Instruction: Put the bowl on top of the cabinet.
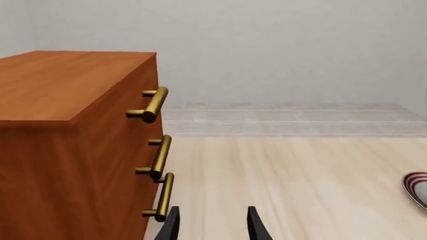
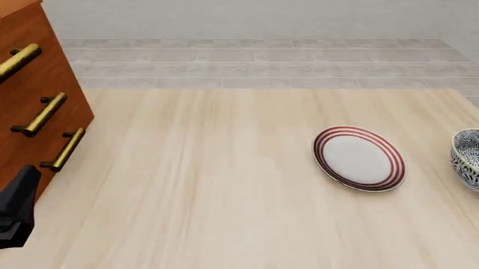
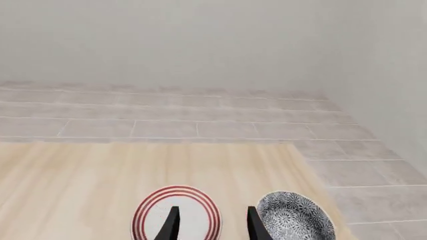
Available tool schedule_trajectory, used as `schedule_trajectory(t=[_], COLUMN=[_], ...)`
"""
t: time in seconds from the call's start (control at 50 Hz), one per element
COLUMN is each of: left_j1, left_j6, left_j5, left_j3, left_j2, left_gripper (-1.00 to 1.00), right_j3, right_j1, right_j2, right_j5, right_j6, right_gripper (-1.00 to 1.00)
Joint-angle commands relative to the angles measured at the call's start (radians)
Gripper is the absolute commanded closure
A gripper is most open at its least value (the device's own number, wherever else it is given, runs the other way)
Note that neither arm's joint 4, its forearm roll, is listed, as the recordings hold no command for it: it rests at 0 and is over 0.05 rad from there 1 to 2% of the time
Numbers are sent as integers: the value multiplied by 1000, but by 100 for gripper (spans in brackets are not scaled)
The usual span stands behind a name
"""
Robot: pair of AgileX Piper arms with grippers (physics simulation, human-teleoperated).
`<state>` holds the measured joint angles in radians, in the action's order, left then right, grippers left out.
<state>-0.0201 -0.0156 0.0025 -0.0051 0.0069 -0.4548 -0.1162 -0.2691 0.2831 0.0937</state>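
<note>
Bowl [image 3: 295, 217]: upright, mouth up, round, no long axis; on tabletop [image 2: 224, 185], just ahead of right hand [image 3: 211, 225], fingers parted, empty. Left hand [image 1: 212, 225] likewise parted, beside cabinet [image 1: 73, 150].

Pale wood-grain tabletop [image 2: 210, 185] carries three things. Reddish-brown drawer cabinet [image 2: 45, 106] with brass bar handles at far left edge. Flat white plate with red rings [image 2: 359, 158] right of centre. Blue-black floral bowl [image 2: 467, 158] near plate, at right edge, partly cut off.
</note>
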Motion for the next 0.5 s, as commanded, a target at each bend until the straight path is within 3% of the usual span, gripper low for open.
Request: schedule_trajectory(t=[0.02, 0.14, 0.2, 0.5], left_j1=[-3, -3, -4, -7], left_j6=[0, 2, -1, -4], left_j5=[-1, -4, -4, -10], left_j3=[0, 1, 2, 2], left_j2=[3, 7, 9, 19], left_gripper=[-100, -100, -100, -100], right_j3=[-82, -93, -107, -179], right_j1=[-64, -108, -104, -152], right_j2=[-66, -121, -125, -215], right_j5=[68, 76, 86, 115], right_j6=[-55, -11, -35, -8], right_gripper=[-100, -100, -100, -100])
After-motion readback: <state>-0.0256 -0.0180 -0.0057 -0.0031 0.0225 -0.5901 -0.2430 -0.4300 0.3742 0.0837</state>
